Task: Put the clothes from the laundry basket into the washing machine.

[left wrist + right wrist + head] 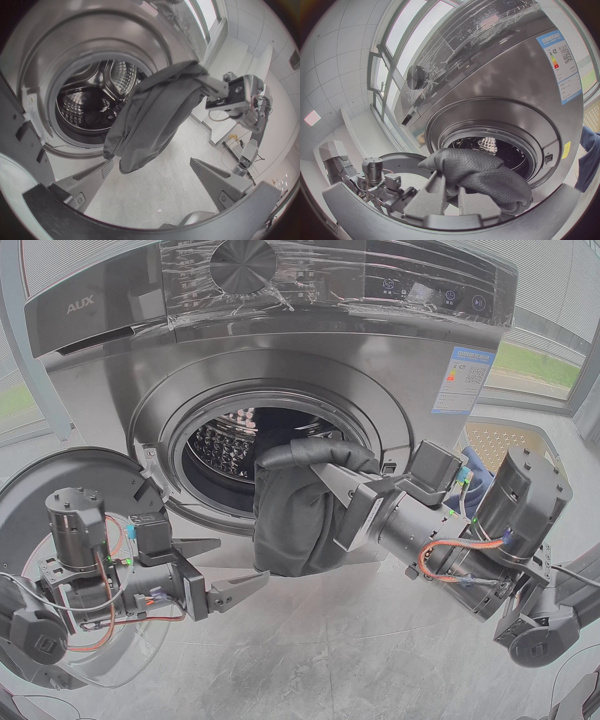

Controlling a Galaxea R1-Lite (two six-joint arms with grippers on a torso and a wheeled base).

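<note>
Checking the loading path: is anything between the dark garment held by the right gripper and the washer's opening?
Nothing visible. The garment hangs right before the opening, the door is swung aside to the left, and the left gripper sits lower, off the path.

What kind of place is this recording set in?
Probably a laundry room or utility corner: a front-loading washing machine with its door open, a laundry basket beside it, white walls and large windows.
</note>
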